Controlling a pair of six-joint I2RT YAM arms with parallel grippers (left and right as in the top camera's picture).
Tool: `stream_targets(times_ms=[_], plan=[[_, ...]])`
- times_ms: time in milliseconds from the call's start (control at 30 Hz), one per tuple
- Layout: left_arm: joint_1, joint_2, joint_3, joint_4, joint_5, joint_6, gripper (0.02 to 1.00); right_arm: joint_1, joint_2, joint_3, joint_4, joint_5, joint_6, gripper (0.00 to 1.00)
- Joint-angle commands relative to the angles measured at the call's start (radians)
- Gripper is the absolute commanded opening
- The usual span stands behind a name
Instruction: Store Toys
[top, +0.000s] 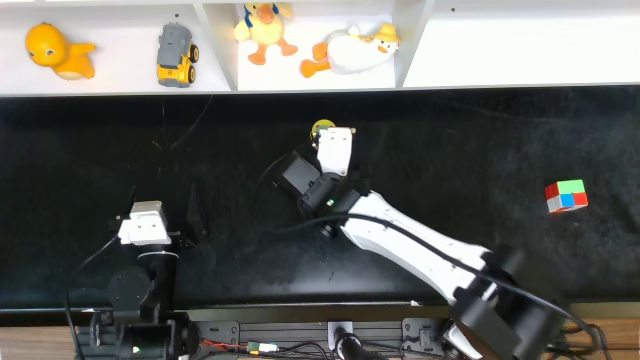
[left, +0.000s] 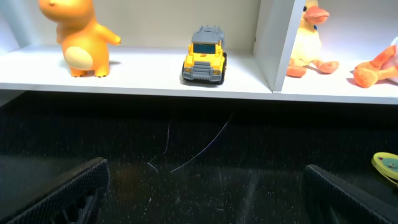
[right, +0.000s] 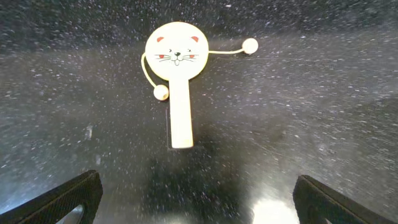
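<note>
Just above the centre of the top view, on the black table (top: 480, 150), lies the cat-faced rattle drum (right: 177, 50), mostly covered there by the right gripper (right: 199, 208) hovering over it. The right wrist view shows it whole: a flat round head, a straight handle (right: 181, 118) and 2 beads on thin cords. It looks light and rigid, probably wood, and smooth enough to slip. The loose cords may swing and snag. The handle is the place to pinch, across its narrow width and close to the head, so the toy hangs balanced. The right fingers (right: 62, 199) are spread far wider than the handle, holding and touching nothing. The left gripper (left: 205, 196), at the lower left of the top view, is likewise spread wide and empty, facing the white shelf (left: 155, 84) with its yellow truck (left: 205, 56).
</note>
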Motion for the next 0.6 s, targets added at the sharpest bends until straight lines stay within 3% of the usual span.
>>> stream_targets(times_ms=[33,333,600], plan=[[0.002,-0.009,-0.005,0.002,-0.008,0.015,0.998,-0.013,0.045,0.028,0.04,0.045,0.007,0.996],[0.002,-0.009,-0.005,0.002,-0.008,0.015,0.998,-0.06,0.087,0.028,0.092,0.035,0.007,0.98],[0.002,-0.009,-0.005,0.002,-0.008,0.015,0.996,-0.09,0.128,0.028,0.113,-0.045,0.006,0.993]])
